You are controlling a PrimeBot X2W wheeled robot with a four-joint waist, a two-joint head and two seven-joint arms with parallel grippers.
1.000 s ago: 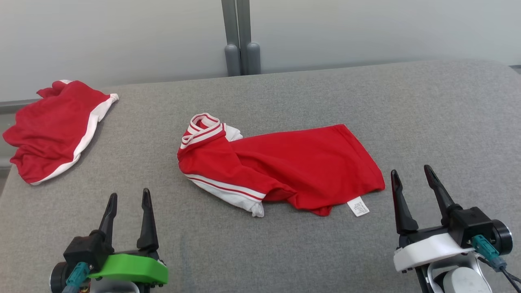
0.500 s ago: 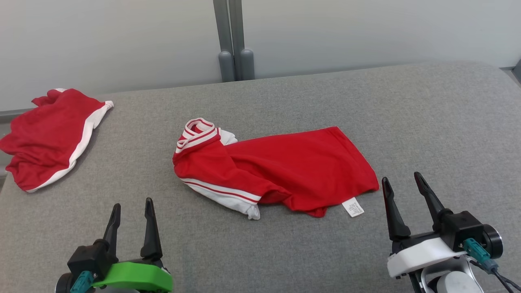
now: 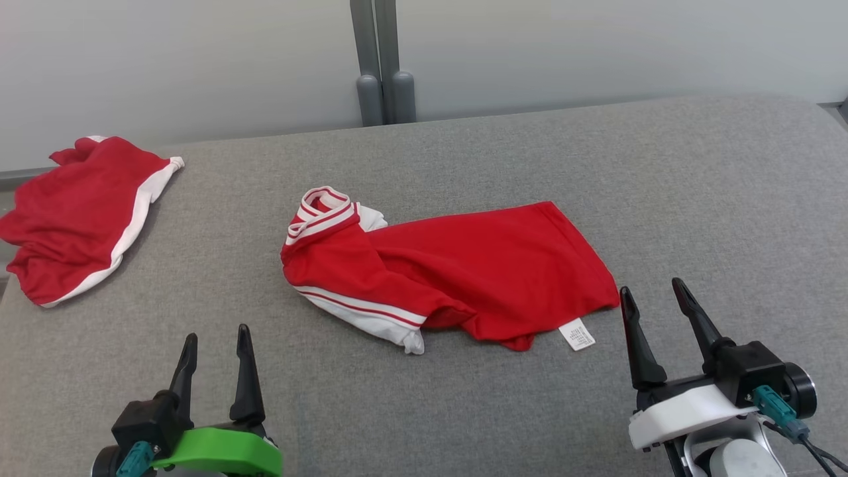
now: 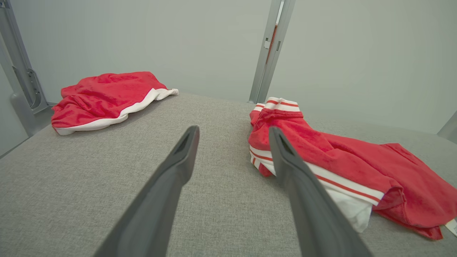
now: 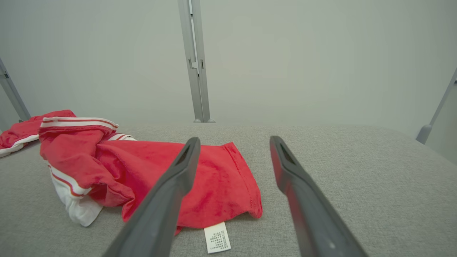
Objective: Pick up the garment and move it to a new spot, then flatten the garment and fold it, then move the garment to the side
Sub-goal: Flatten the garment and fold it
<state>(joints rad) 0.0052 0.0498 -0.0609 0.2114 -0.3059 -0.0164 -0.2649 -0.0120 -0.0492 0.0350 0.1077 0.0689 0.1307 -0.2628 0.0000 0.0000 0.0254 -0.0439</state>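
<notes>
The garment [image 3: 477,265] is red with red-and-white striped trim, the cloth [image 3: 73,212] at ten o'clock red edged white, the surface [image 3: 695,199] grey.

Looks like a robotics lab or test booth to me, definitely not anyone's home. The work surface [image 3: 695,199] is one big slab wrapped in plain grey fabric with rounded corners, more padded bench than bed. Behind it are flat pale panels [image 3: 596,46] joined by grey metal posts [image 3: 384,40], like a cell built from framing. A bracketed upright [image 4: 18,60] stands at the left corner and a slanted strut [image 5: 425,132] at the right. Lighting is flat and even. A red garment [image 3: 464,271] and a second red piece [image 3: 73,205] lie on the fabric.
</notes>
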